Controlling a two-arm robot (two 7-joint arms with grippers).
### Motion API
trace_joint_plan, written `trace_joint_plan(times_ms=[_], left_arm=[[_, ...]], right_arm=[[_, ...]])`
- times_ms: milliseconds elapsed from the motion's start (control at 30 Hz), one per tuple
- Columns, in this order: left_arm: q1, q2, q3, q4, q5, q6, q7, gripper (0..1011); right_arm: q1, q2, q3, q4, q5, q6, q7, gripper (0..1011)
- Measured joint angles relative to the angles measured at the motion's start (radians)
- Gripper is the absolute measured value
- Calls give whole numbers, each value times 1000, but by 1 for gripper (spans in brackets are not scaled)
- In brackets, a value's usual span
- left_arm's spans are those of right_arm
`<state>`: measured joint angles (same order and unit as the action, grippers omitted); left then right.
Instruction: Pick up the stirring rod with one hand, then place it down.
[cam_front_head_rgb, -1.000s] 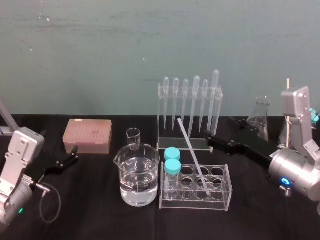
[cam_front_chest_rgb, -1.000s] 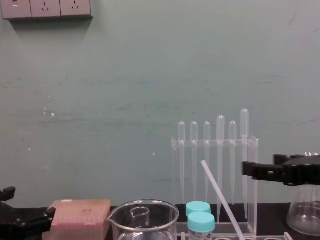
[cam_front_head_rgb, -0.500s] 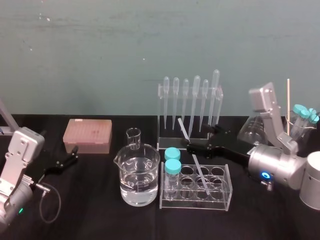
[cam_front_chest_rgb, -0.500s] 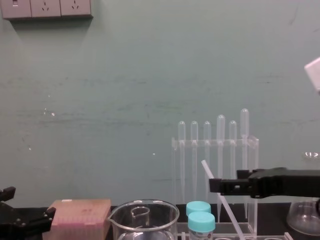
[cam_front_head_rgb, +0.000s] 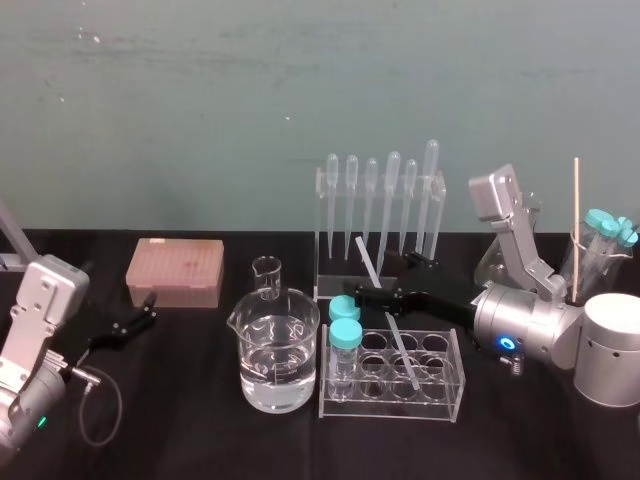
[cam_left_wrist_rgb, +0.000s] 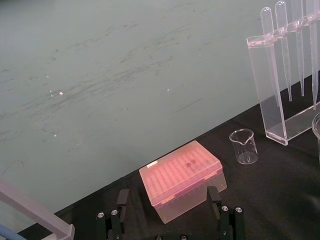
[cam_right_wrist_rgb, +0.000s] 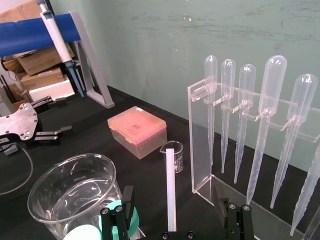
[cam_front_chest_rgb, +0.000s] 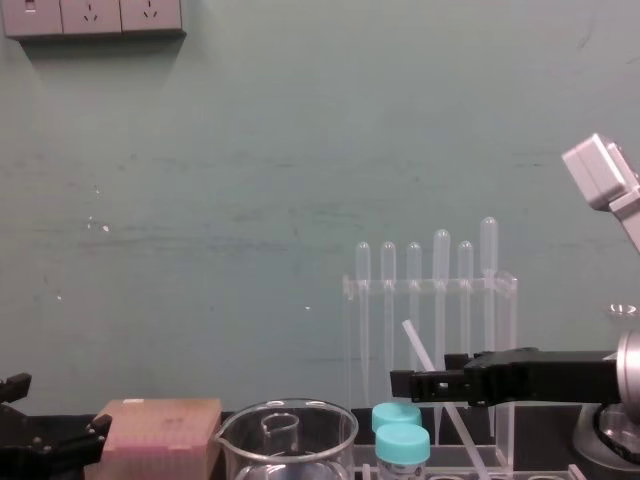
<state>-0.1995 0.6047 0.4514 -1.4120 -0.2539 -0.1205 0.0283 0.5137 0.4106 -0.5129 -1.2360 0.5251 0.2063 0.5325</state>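
The stirring rod (cam_front_head_rgb: 402, 350) stands tilted in the clear tube rack (cam_front_head_rgb: 440, 395) at the front of the black desk (cam_front_head_rgb: 200, 420). Its lower end sits in a well and its top leans back towards the pipette rack (cam_front_head_rgb: 380, 200). The right gripper (cam_front_head_rgb: 362, 293) reaches in from the right at the rod's upper part. In the right wrist view its two fingers (cam_right_wrist_rgb: 127, 205) are spread, with the rod between them and touching neither, so it is not yet grasped. Two teal-capped vials (cam_front_head_rgb: 345, 325) stand in the rack's left end, beside a beaker (cam_front_head_rgb: 278, 350) of water. The left gripper (cam_front_head_rgb: 148, 308) is parked low on the desk near a pink box (cam_front_head_rgb: 175, 270), its jaws apart.
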Motion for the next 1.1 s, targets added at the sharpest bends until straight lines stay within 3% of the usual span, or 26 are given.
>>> trace_joint_plan(times_ms=[433, 567, 867, 1100], left_arm=[[0, 0, 0, 0, 0, 0, 0, 1000], [0, 0, 0, 0, 0, 0, 0, 1000], [0, 0, 0, 0, 0, 0, 0, 1000], [0, 0, 0, 0, 0, 0, 0, 1000]], right_arm=[[7, -7, -3, 11, -6, -11, 1, 1003], [6, -6, -2, 9, -5, -10, 1, 951], [4, -5, -1, 7, -4, -9, 0, 707], [4, -4, -1, 6, -3, -8, 0, 457]])
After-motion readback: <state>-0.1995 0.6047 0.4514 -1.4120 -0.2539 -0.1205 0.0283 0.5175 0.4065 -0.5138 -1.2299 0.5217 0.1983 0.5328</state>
